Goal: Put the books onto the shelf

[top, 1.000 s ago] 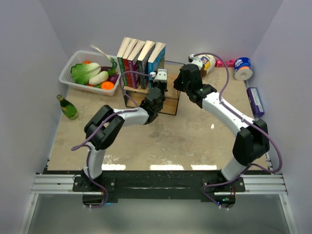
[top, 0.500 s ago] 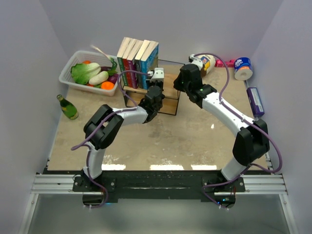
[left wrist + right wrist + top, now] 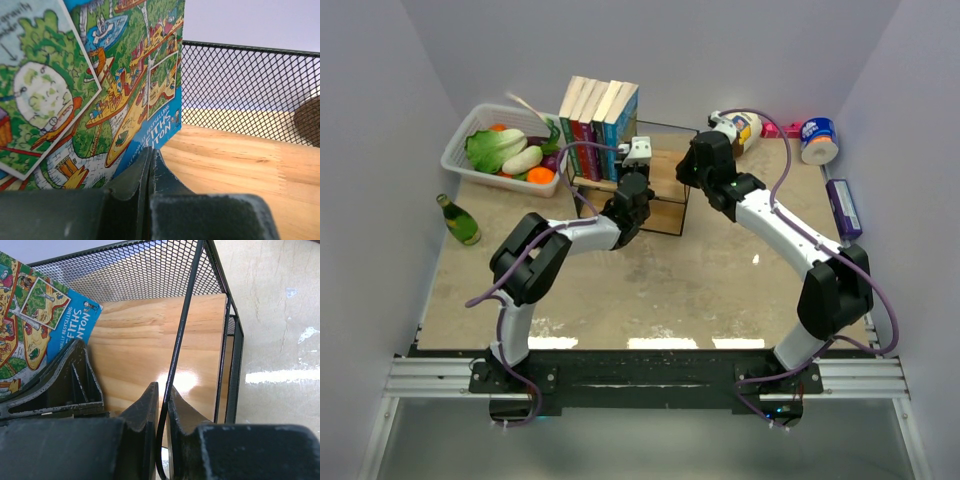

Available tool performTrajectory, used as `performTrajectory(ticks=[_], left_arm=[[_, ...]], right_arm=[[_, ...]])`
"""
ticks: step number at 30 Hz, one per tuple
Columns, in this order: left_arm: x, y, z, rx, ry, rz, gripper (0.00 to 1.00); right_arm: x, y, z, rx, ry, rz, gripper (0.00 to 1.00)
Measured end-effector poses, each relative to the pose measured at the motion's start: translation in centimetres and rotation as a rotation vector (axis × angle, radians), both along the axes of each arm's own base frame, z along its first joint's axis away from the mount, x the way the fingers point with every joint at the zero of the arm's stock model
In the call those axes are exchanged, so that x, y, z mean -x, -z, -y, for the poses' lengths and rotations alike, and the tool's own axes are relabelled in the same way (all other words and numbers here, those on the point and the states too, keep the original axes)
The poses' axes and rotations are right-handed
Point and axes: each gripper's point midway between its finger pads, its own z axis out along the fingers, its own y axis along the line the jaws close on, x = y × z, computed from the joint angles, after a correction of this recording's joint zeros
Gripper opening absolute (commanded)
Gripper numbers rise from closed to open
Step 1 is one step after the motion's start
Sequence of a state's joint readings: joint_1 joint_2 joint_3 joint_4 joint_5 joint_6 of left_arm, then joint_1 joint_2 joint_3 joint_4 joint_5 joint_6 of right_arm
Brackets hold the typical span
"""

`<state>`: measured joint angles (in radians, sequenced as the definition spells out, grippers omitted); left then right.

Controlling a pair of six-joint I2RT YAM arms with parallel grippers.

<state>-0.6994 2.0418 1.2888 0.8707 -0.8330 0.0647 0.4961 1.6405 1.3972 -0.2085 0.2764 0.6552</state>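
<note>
The books (image 3: pixel 598 112) stand nearly upright, packed together, at the left of the black-framed wooden shelf (image 3: pixel 667 200).

on the cartoon-covered blue paperback book (image 3: pixel 100 85), just left of and above the left gripper (image 3: pixel 151 156), white letters read "iths", "ton" and a small "bestselling".

Top cam overhead; wrist cams close, share shelf (image 3: pixel 150 335)

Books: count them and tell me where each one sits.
5, in one row at the left end of the shelf: green book, red book, purple book, grey book, blue book rightmost. None looks hidden.
</note>
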Motion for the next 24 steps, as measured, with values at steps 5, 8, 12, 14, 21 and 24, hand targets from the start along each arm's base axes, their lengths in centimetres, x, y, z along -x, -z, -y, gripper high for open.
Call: performTrajectory(ticks=[5, 8, 12, 14, 21, 24], left_arm=[[-0.1, 0.4, -0.6, -0.010, -0.023, -0.015, 0.00], [0.0, 0.5, -0.8, -0.013, -0.035, -0.021, 0.00], [0.0, 0.4, -0.9, -0.013, -0.041, -0.022, 0.01], [0.0, 0.4, -0.9, -0.014, -0.037, -0.024, 0.02], [0.9, -0.7, -1.0, -0.030, 0.015, -0.032, 0.11], [1.5, -1.9, -0.8, -0.025, 0.038, -0.020, 0.14]], right_arm=[[-0.1, 0.0, -0.1, -0.007, -0.005, 0.004, 0.00], [-0.1, 0.0, -0.2, -0.010, -0.008, 0.007, 0.00], [-0.1, -0.1, -0.3, -0.016, -0.010, 0.008, 0.00], [-0.1, -0.1, -0.3, -0.018, -0.011, 0.008, 0.00], [-0.1, -0.1, -0.3, -0.021, -0.011, 0.007, 0.09], [-0.1, -0.1, -0.4, -0.022, -0.012, 0.006, 0.17]])
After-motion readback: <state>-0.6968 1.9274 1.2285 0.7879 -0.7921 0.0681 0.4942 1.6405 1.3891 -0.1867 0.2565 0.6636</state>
